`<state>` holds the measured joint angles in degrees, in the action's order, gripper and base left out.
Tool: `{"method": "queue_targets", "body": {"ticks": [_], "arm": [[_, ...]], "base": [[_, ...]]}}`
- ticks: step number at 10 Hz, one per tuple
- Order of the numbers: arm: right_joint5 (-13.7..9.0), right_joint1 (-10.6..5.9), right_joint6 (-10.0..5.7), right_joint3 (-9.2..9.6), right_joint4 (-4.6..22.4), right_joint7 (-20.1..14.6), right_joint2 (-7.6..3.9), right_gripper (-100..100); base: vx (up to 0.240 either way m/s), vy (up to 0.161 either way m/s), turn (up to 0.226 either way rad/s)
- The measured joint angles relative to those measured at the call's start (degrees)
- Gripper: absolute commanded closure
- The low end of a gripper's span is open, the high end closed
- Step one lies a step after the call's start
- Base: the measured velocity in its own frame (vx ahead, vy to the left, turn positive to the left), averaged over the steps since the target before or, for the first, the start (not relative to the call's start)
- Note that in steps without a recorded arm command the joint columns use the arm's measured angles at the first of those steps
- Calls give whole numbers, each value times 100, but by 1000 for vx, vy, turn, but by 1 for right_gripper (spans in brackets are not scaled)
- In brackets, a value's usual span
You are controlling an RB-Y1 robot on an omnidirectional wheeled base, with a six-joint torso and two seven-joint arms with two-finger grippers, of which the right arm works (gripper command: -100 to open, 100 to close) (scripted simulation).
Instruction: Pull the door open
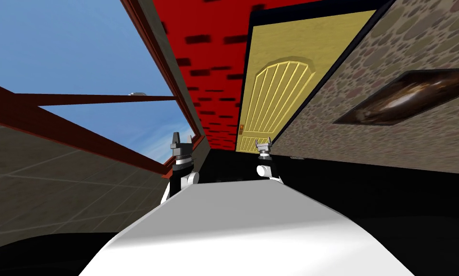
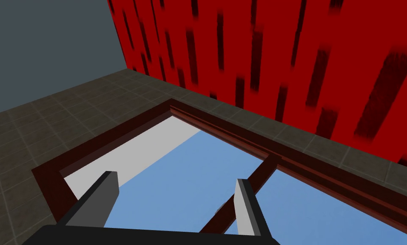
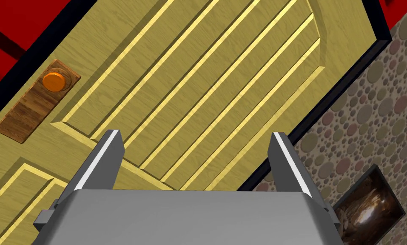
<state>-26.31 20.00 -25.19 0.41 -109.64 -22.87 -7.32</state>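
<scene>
A yellow wooden panelled door [image 1: 276, 91] in a black frame stands ahead of me, set in a red brick wall [image 1: 209, 62]. The right wrist view shows the door [image 3: 223, 81] close up, with an orange round knob [image 3: 54, 81] on a brown wooden plate [image 3: 32, 106] near its edge. In the head view the knob [image 1: 241, 127] is a small spot on the door's left side. My right gripper [image 3: 196, 161] is open, short of the door's panel and off to one side of the knob; it also shows small [image 1: 263, 143]. My left gripper [image 1: 181, 141] is raised beside a window, open [image 2: 177, 200].
A dark red window frame [image 1: 127, 98] with blue sky runs along the tiled wall on my left. A pebble-patterned wall [image 1: 396, 62] with a dark framed picture [image 1: 406, 98] stands on my right. A black area lies below the door and the right wall.
</scene>
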Motion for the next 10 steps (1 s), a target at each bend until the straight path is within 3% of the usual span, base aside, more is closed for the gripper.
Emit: {"method": "queue_targets", "body": {"ticks": [10], "arm": [[-1356, -448, -93, 141, 1008, -604, -276, -100]], "base": [[101, -4, 72]]}}
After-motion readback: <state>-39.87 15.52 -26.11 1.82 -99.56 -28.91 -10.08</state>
